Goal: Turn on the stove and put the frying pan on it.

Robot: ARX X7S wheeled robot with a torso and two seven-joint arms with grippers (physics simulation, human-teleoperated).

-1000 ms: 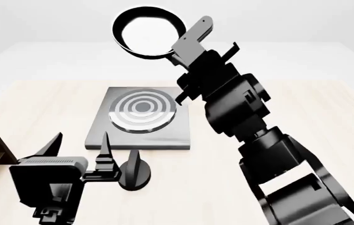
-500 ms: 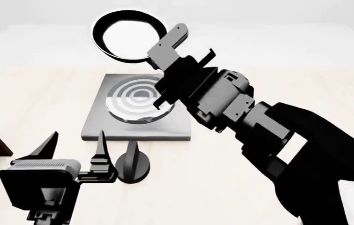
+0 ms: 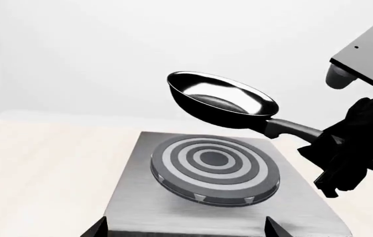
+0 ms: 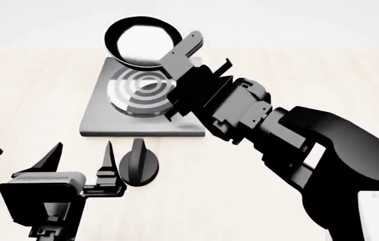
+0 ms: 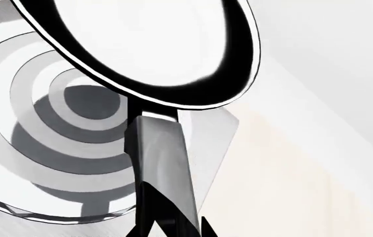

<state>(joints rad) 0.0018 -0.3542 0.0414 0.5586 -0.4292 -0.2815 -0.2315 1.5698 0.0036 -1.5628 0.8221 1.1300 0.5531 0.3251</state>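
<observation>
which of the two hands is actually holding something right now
The right hand, gripping the black frying pan's long handle above the burner; the left hand is open and empty.

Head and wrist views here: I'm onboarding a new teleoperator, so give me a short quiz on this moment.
1. True or false: the small round black frying pan rests flat on the round ringed burner.
2. Which hand holds the pan's long black handle: A) left hand, B) right hand?
3. Fill in: the black round knob stands on the table just in front of the flat grey metal ___.

Key: 1. False: it hangs in the air above the burner, tilted. 2. B. 3. stove plate.
</observation>
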